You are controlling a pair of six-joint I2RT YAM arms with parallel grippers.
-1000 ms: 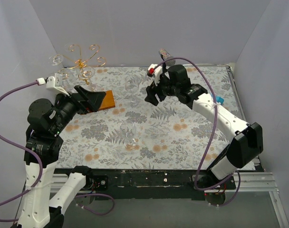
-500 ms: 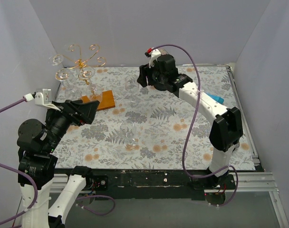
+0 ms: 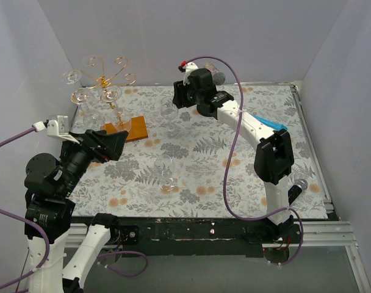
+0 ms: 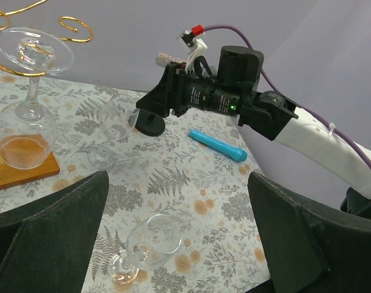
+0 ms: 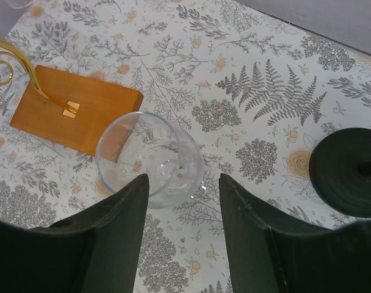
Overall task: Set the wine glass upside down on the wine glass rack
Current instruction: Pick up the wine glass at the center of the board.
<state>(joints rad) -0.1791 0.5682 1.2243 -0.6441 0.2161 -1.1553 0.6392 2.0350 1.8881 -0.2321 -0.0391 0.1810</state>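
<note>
Wine glass: stands upright on the bench, in the upper middle of the top view, near the wooden base of the wine glass rack. Count: two glasses off the rack, this one and a second glass standing upright at frame centre. At least two more hang inverted on the rack.

Right arm reaches to the upper middle. The right jaws are parted, flanking the first glass; contact not evident.

Left arm is folded at lower left. The left jaws are spread wide, holding nothing.
</note>
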